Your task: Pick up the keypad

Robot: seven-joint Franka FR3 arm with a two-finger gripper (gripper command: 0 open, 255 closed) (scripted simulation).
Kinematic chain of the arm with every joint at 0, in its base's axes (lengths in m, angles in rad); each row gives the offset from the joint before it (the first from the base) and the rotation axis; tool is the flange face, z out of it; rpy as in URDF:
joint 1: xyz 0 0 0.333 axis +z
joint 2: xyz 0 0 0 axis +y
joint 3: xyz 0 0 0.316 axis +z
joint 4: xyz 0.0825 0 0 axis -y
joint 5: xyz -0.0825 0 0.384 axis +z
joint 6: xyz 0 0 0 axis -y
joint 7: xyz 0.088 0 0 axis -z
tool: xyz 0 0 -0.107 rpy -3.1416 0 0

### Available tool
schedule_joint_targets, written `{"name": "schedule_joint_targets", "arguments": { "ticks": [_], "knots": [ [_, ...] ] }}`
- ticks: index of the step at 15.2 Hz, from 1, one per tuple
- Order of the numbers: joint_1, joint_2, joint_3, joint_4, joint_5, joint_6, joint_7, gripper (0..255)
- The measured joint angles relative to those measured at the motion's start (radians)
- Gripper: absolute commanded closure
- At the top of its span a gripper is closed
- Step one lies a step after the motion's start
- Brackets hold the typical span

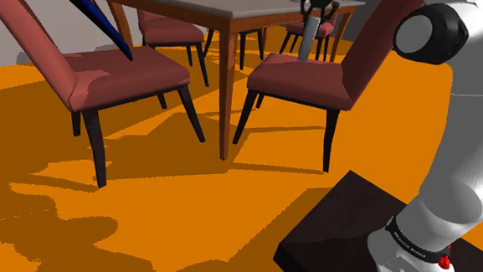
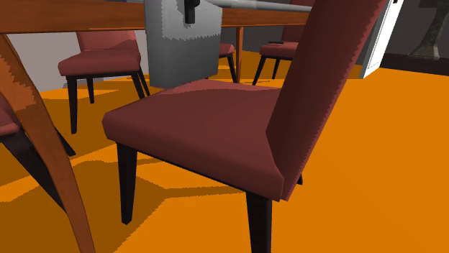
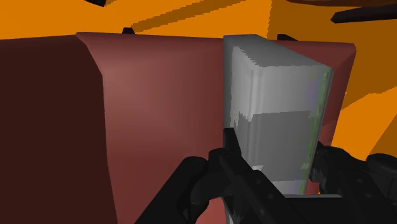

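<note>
Grip on the keypad [image 3: 273, 89]
My hand [image 3: 273, 151] pinches its broad faces, so it hangs clear above the chair [image 3: 165, 95].

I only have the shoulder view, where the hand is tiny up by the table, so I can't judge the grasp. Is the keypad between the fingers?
Observer: Yes; in the wrist view both fingers clasp the grey keypad by its broad faces.
Operator: What's beyond it?
Observer: A red chair seat, straight ahead of the fingers.
Operator: Is it tilted?
Observer: The second exterior view shows its broad face hanging upright.
</note>
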State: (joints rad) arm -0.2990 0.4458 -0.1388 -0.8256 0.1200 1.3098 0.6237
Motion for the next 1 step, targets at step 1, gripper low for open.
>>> {"name": "schedule_joint_targets", "arguments": {
  "ticks": [1],
  "knots": [
    [-0.004,0.011,0.0,0.029,0.002,-0.019,-0.001,255]
  ]
}}
